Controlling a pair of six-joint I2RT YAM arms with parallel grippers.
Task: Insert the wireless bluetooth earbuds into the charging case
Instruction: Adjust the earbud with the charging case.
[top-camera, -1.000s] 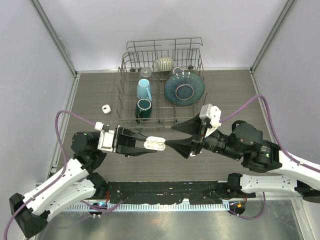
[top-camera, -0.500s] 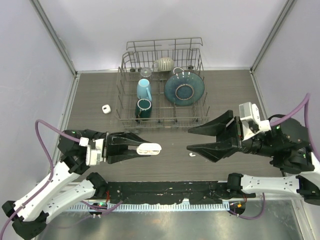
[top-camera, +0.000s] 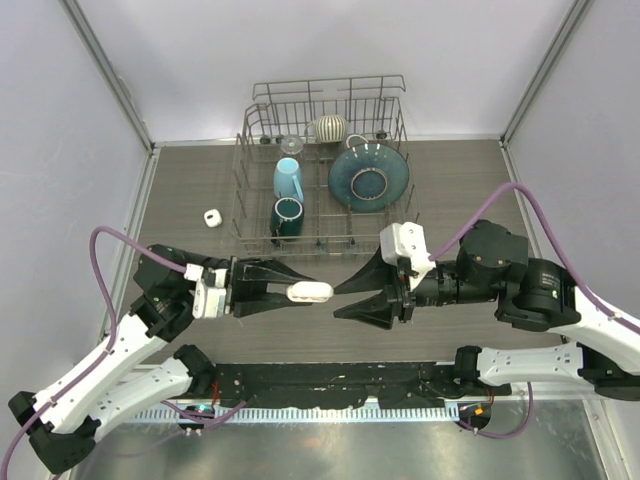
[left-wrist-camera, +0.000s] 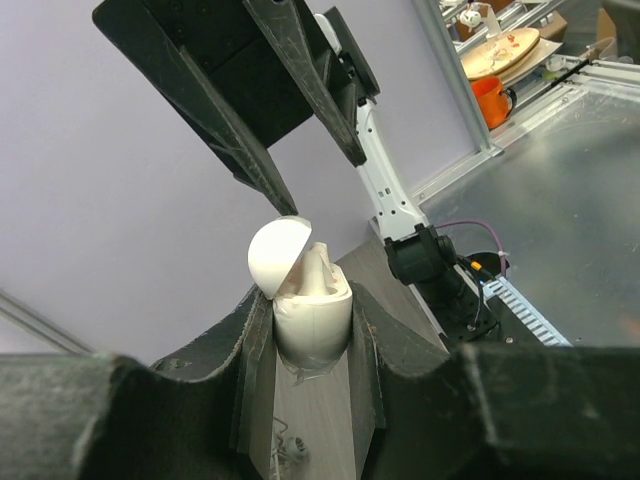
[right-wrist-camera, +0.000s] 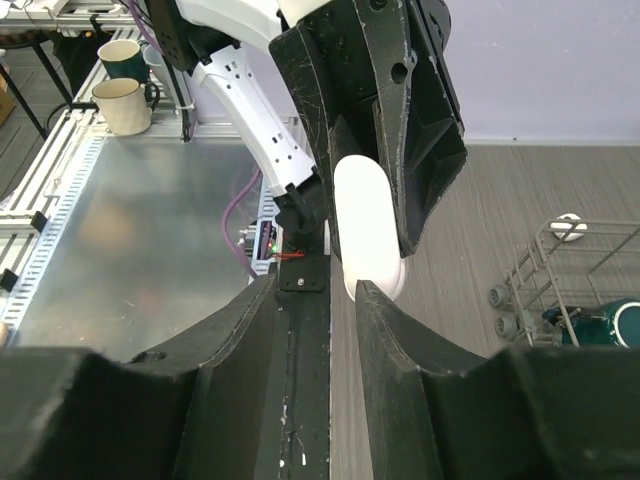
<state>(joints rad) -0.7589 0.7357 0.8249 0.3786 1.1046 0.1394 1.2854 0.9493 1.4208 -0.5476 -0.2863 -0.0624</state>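
Two grippers meet above the middle of the table (top-camera: 470, 180), on the near side of the dish rack (top-camera: 320, 90). Item one: left gripper (top-camera: 292, 292), reaching in from the left, its fingers (left-wrist-camera: 250, 340) narrow and clamped on the lower body of the white charging case (top-camera: 314, 291), which it holds clear of the table with its open end toward the right arm. Item two: lid (left-wrist-camera: 277, 248), a white dome tipped back on its hinge. Item three: one earbud (left-wrist-camera: 318, 262), standing in the mouth of the case, stem up and apparently not fully seated. Item four: right gripper (top-camera: 341, 300), just to the right of the case, its fingers (right-wrist-camera: 262, 340) moderately parted with nothing visible between them and one fingertip touching the case's open lid. Item five: a small white piece (left-wrist-camera: 288, 452) on the table below the case, possibly another earbud, too small to tell. Step in hand, by judgement: seating the earbud, lid not yet closed. Next move likely calls for the right fingertips to come in straight along the case's axis and press lightly, while the left grip holds firm so the case does not twist.
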